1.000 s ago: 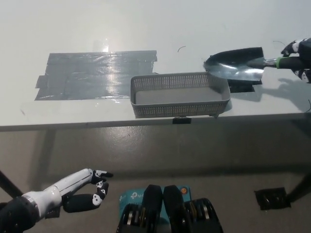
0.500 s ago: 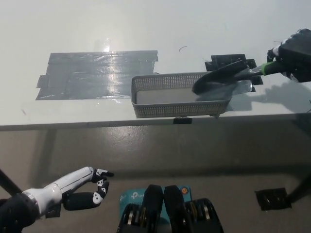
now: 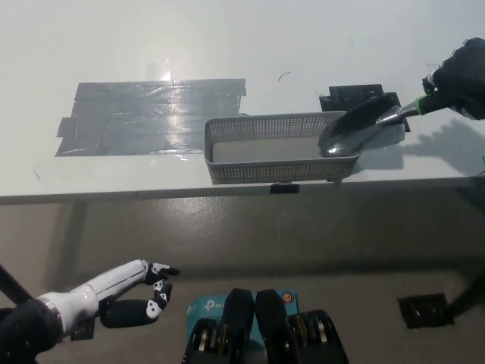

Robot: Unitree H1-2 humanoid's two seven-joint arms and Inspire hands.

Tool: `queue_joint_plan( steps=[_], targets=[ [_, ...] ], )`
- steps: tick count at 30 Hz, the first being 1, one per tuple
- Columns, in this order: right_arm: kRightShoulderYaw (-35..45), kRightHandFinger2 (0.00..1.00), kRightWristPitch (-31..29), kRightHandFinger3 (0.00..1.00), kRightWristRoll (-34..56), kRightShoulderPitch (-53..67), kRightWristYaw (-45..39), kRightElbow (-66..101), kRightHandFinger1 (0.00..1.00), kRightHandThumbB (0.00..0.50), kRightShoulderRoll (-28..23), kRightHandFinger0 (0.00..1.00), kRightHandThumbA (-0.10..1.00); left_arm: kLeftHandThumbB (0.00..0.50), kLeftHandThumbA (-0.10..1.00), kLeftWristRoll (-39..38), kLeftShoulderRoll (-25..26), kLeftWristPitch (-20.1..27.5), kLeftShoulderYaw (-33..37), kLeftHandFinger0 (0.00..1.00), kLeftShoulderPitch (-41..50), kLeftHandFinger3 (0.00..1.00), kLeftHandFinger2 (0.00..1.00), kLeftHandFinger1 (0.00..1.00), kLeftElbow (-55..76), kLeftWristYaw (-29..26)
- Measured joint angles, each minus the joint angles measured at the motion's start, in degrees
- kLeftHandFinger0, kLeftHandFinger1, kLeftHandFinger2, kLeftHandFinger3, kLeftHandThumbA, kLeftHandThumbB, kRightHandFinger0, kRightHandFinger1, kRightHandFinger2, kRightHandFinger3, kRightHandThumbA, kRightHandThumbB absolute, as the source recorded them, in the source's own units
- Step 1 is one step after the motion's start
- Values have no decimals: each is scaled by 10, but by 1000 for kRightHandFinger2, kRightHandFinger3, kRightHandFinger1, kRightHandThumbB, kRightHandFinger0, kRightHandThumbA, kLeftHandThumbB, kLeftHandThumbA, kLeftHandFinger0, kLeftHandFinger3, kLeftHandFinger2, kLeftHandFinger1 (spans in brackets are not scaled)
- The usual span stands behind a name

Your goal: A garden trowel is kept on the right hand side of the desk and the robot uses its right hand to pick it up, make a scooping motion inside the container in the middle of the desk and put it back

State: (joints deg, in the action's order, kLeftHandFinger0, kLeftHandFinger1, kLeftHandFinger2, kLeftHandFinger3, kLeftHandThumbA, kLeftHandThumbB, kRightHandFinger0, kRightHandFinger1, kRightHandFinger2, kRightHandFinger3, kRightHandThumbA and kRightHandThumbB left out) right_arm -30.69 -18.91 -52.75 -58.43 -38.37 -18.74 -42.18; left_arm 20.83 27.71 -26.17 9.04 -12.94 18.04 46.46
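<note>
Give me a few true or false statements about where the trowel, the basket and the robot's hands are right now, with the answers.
1. The right hand holds the trowel by its handle. True.
2. The trowel's blade is at the left end of the basket. False: it is at the right end.
3. The left hand rests on the table. False: it hangs below the table's edge, holding nothing.
4. Grey tape lies left of the basket. True.

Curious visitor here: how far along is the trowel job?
Picking up looks done: the black right hand grips the metal garden trowel. Now its blade dips into the right end of the grey mesh basket. Left: returning it to the white desk. White left hand rests low.
</note>
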Motion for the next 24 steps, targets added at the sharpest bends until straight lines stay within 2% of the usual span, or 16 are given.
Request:
queue_joint_plan(
  steps=[4, 5, 6, 7, 8, 9, 10, 11, 13, 15, 19, 20, 21, 22, 23, 24],
  targets=[
    [-5, 103, 14, 660, -18, -11, -24, 2, 0, 0, 14, 0, 56, 0, 883, 5, -2, 0, 0, 1000, -4, 1000, 940, 947, 1, 8],
    [-7, 48, 21, 630, -26, -14, -36, 4, 0, 0, 23, 0, 39, 0, 894, 8, -3, 0, 0, 1000, -6, 1000, 943, 957, 2, 11],
    [-8, 5, 24, 528, -28, -16, -41, 6, 0, 0, 28, 0, 53, 0, 907, 9, -4, 0, 0, 1000, -8, 1000, 951, 960, 2, 14],
    [-9, 12, 26, 513, -31, -17, -46, 8, 1, 0, 36, 0, 55, 0, 909, 12, -5, 0, 0, 1000, -10, 1000, 951, 960, 3, 17],
    [-10, 68, 27, 492, -34, -17, -49, 8, 62, 0, 39, 0, 61, 0, 921, 13, -6, 0, 0, 1000, -11, 1000, 957, 965, 4, 18],
    [-13, 112, 28, 538, -38, -17, -54, 10, 93, 0, 49, 10, 120, 0, 925, 17, -8, 0, 0, 1000, -14, 1000, 961, 971, 4, 22],
    [-15, 74, 29, 665, -40, -17, -58, 10, 37, 0, 55, 0, 135, 0, 933, 20, -9, 0, 0, 1000, -16, 1000, 948, 974, 4, 25],
    [-18, 78, 31, 676, -43, -17, -63, 12, 38, 0, 62, 0, 137, 0, 936, 23, -10, 0, 0, 1000, -18, 1000, 947, 974, 4, 28],
    [-22, 88, 36, 625, -49, -17, -71, 15, 47, 0, 71, 0, 167, 0, 926, 30, -11, 0, 0, 1000, -21, 1000, 948, 962, 4, 34],
    [-24, 61, 40, 539, -54, -17, -76, 17, 0, 0, 78, 0, 19, 0, 920, 32, -11, 0, 0, 1000, -23, 1000, 936, 966, 4, 38],
    [-28, 102, 55, 665, -67, -14, -90, 23, 9, 0, 90, 0, -35, 0, 938, 42, -16, 0, -1, 1000, -31, 1000, 926, 961, 4, 49],
    [-29, 149, 59, 693, -70, -13, -93, 24, 40, 0, 93, 0, -50, 0, 942, 44, -17, 0, -2, 1000, -34, 1000, 925, 960, 4, 52],
    [-30, 176, 63, 702, -74, -12, -95, 26, 71, 0, 96, 0, 61, 0, 948, 45, -18, 0, -2, 1000, -36, 1000, 930, 964, 4, 53],
    [-32, 154, 66, 683, -78, -10, -97, 27, 36, 0, 98, 0, 16, 0, 950, 46, -18, 0, -2, 1000, -39, 1000, 937, 968, 4, 54],
    [-33, 164, 69, 666, -81, -7, -99, 28, 42, 0, 99, 0, 12, 0, 952, 48, -19, 0, -2, 1000, -41, 1000, 946, 974, 4, 56],
    [-34, 208, 71, 703, -82, -4, -100, 29, 89, 0, 101, 14, 35, 0, 943, 49, -19, 0, -3, 1000, -41, 1000, 956, 987, 4, 59]
  ],
)
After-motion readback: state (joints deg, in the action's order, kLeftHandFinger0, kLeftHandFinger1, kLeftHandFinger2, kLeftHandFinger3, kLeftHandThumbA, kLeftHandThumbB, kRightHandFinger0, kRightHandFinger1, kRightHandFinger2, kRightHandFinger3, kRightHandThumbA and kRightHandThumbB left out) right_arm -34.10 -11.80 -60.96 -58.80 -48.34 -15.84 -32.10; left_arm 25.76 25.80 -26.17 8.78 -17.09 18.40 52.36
